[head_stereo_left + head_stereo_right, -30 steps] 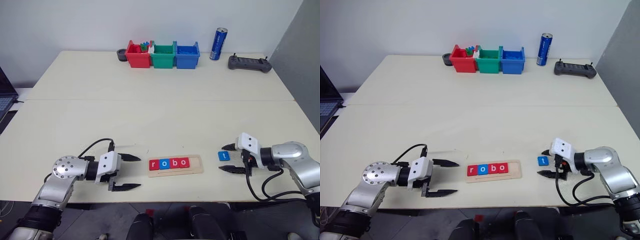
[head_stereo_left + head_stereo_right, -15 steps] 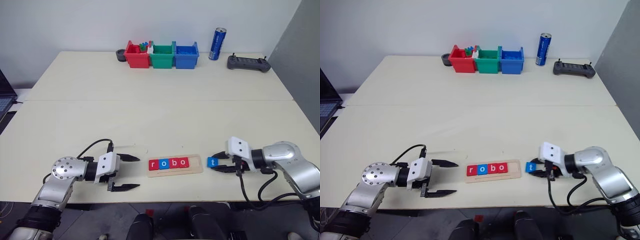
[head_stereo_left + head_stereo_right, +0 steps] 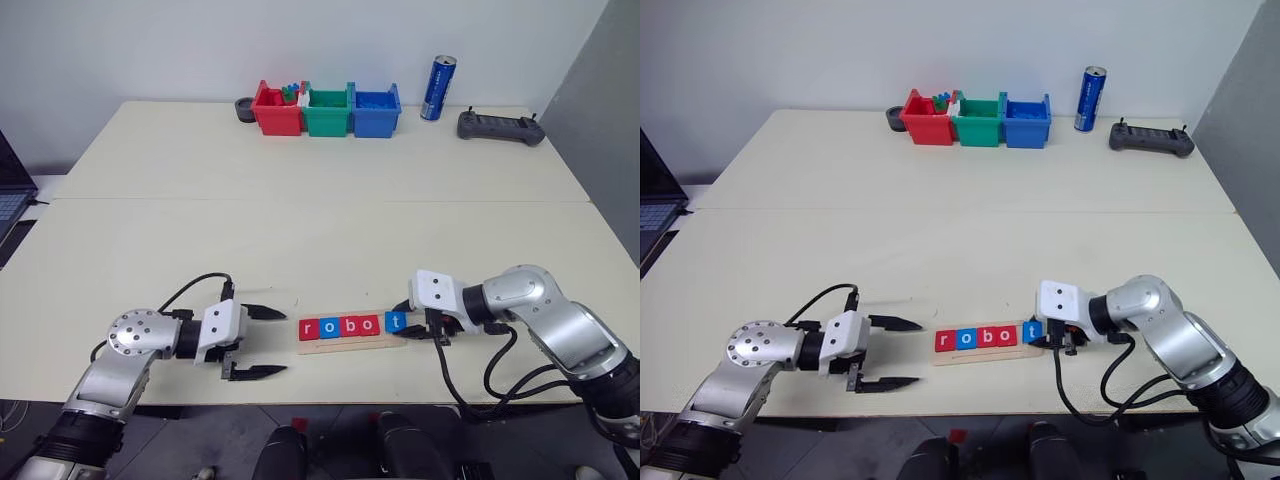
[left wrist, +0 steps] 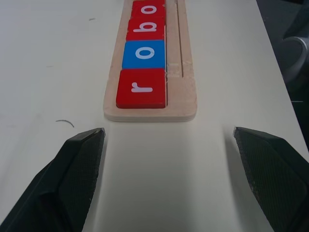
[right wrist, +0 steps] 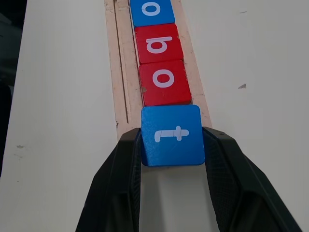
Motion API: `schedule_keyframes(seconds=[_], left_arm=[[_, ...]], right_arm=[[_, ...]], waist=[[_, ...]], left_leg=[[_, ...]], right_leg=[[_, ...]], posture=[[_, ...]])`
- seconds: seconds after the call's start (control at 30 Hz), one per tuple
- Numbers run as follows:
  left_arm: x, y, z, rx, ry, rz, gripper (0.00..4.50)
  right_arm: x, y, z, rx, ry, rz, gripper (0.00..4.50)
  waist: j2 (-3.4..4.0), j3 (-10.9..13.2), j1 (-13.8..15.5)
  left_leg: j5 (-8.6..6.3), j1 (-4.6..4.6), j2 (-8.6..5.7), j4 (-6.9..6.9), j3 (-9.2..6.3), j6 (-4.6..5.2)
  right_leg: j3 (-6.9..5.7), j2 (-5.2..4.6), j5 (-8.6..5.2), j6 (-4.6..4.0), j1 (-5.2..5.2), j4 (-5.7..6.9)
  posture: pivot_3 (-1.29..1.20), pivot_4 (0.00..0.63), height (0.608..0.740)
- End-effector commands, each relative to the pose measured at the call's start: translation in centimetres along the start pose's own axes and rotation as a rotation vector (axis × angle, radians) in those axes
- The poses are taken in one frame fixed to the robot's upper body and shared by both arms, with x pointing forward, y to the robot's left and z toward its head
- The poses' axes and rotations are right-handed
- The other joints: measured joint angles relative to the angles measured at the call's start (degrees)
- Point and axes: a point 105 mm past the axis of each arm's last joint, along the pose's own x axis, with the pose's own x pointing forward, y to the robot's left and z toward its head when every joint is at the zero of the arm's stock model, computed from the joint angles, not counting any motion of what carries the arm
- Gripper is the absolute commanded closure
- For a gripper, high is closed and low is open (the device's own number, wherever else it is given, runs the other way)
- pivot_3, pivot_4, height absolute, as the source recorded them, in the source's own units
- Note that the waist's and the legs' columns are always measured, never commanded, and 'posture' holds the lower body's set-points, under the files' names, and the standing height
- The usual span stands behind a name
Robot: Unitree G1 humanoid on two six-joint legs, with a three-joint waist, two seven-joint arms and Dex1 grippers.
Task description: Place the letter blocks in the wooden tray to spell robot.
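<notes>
Final tile going in: the blue t block is hovering at the open end of the tray.

At lower left of the head view the left gripper point(image 3: 252, 342) is hovering just above the worktop point(image 3: 320, 220) with its fingers spread wide and gripping nothing, just beside the near end of the wooden tray point(image 3: 350, 343). The tray is sitting at lower centre, already carrying the red r block point(image 3: 308, 328), blue o block point(image 3: 328, 327), red b block point(image 3: 348, 326) and red o block point(image 3: 369, 324). To its right the right gripper point(image 5: 171, 145) is pinching the blue t block point(image 3: 396, 322) by its two side edges, its corner seeming to meet the last red tile. The likely risks: the tile may be sitting slightly skewed or riding over its neighbour, so letting go could be leaving it tilted or off the tray's end; pushing further could be shoving the row or sliding the loose tray.
</notes>
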Motion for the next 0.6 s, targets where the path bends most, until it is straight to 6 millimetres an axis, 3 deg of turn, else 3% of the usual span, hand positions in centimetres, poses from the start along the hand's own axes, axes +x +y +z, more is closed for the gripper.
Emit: schedule_keyframes(seconds=[0.03, 0.37, 0.6], left_arm=[[-0.23, 0.34, 1.09, 0.027, -0.009, 0.012, 0.00], [-0.14, 0.20, 0.76, 0.019, -0.008, 0.016, 0.00], [-0.17, 0.06, 0.47, 0.015, -0.007, 0.020, 0.00]], right_arm=[[-0.02, -0.16, 0.91, -0.041, -0.009, 0.001, 3.06], [0.73, -0.25, 0.43, -0.039, 0.005, 0.015, 3.06], [0.78, -0.61, 0.30, -0.035, 0.002, 0.009, 0.58]], waist=[[0.00, 0.00, 0.00], [0.00, 0.00, 0.00], [0.00, 0.00, 0.00]], left_leg=[[0.00, 0.00, 0.00, 0.00, 0.00, 0.00], [0.00, 0.01, 0.00, 0.00, 0.00, 0.00], [0.00, 0.01, 0.00, 0.00, -0.01, 0.00]], right_leg=[[0.00, 0.00, 0.00, 0.00, 0.00, 0.00], [-0.01, 0.00, 0.00, 0.00, 0.00, 0.00], [-0.01, 0.00, 0.00, -0.01, 0.00, 0.00]], posture=[[0.00, 0.150, 0.740], [0.00, 0.150, 0.740], [0.00, 0.150, 0.740]])
